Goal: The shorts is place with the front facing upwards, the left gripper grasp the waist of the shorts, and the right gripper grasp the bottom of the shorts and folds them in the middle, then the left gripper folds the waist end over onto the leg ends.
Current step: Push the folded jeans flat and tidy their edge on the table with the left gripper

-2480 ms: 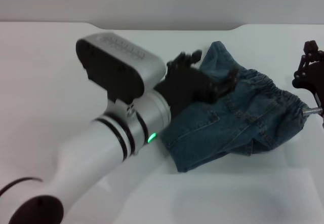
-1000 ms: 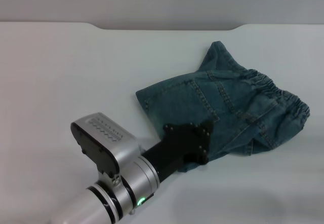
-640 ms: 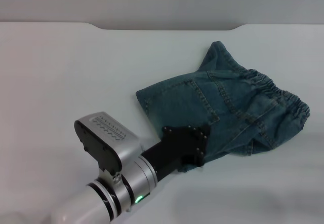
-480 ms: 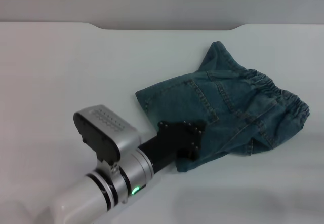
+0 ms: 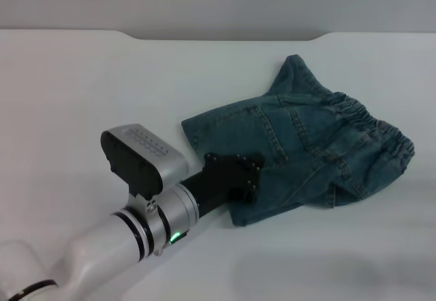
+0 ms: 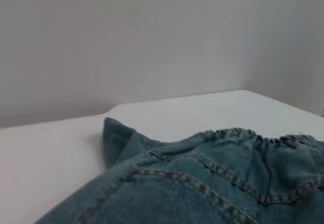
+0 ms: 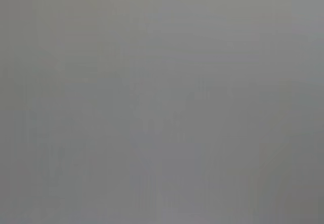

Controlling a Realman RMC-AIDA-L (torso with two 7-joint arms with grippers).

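The denim shorts (image 5: pixel 306 151) lie folded on the white table (image 5: pixel 82 83), right of centre in the head view. Their puckered waist (image 5: pixel 371 120) is at the right end, and the flat leg ends (image 5: pixel 204 137) face left. My left gripper (image 5: pixel 246 178) reaches in from the lower left and sits over the near left edge of the shorts. Its black body hides the cloth under it. The left wrist view looks low across the shorts (image 6: pixel 167 188) toward the waist (image 6: pixel 253 135). The right gripper is out of view, and its wrist view shows only plain grey.
A pointed flap of denim (image 5: pixel 293 69) sticks out toward the table's far edge (image 5: pixel 225 39). My left arm (image 5: pixel 122 240) crosses the lower left of the table. A grey wall (image 6: pixel 126 41) stands behind.
The left gripper came off the middle of the shorts to their near left edge, moving mostly down. The right gripper, at the right edge 2.5 s ago, has left the view.
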